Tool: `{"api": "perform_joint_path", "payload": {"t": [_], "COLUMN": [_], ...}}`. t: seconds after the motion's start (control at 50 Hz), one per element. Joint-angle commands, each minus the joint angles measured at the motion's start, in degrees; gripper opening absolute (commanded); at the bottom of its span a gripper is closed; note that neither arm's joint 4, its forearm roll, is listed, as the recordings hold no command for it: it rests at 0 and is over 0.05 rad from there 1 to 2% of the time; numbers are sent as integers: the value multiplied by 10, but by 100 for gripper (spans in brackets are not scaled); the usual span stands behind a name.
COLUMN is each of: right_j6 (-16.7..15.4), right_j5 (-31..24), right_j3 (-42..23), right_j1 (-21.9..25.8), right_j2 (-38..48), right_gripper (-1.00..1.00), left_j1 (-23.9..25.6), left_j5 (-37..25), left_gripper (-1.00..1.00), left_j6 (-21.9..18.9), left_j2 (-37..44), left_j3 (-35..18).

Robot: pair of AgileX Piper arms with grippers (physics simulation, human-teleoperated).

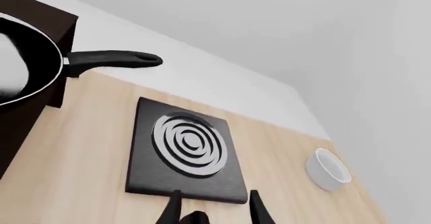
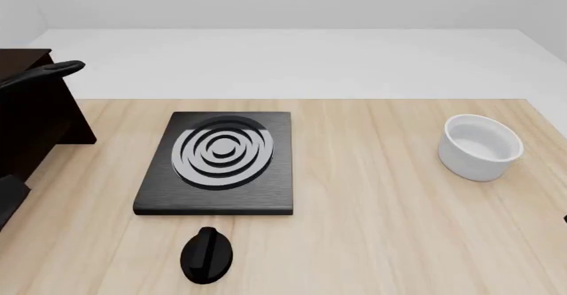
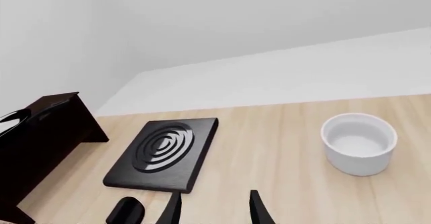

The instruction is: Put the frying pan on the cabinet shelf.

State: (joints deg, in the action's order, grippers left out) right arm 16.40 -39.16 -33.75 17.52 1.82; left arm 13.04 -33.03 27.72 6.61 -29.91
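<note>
Fingers of the left gripper [image 1: 214, 209] stood apart and empty near the hob [image 1: 185, 151]; the right gripper [image 3: 214, 209] was likewise spread, holding nothing. Beyond, the frying pan [image 1: 27, 65] already sat on the cabinet shelf [image 1: 37, 12], its handle overhanging, so a careless sweep could knock it off.

High front view, both wrist views sharing hob [image 2: 220, 162].
</note>
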Motion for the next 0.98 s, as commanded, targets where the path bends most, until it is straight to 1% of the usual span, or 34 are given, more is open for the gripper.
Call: {"api": "perform_joint_path", "payload": {"t": [0.02, 0.06, 0.12, 0.16, 0.3, 0.4, 0.46, 0.58, 0.74, 0.84, 0.98], "right_j6": [-9, -12, -13, -15, -25, -30, -33, -38, -49, -54, -57], "right_j5": [-13, -11, -11, -14, -18, -29, -33, -38, -36, -42, -48], "right_j3": [-14, -18, -22, -22, -25, -35, -38, -40, -56, -66, -67], "right_j1": [-2, -1, 0, -1, 1, -2, -6, -13, -13, -17, -24], "right_j2": [0, 4, 5, 1, 2, 3, 2, 1, 15, 15, 11], "right_gripper": [100, 100, 100, 100, 100, 100, 100, 100, 100, 100, 100], "left_j1": [3, 9, 2, -2, 1, 2, 2, -3, -3, -9, -6], "left_j5": [-64, -77, -81, -86, -101, -120, -127, -154, -164, -166, -195], "left_gripper": [100, 100, 100, 100, 100, 100, 100, 100, 100, 100, 100], "left_j6": [-35, -45, -46, -54, -51, -62, -61, -68, -69, -77, -77], "left_j2": [-62, -65, -64, -63, -66, -66, -66, -66, -66, -66, -66], "left_j3": [0, -5, -10, -18, -38, -51, -58, -88, -101, -98, -128]}}
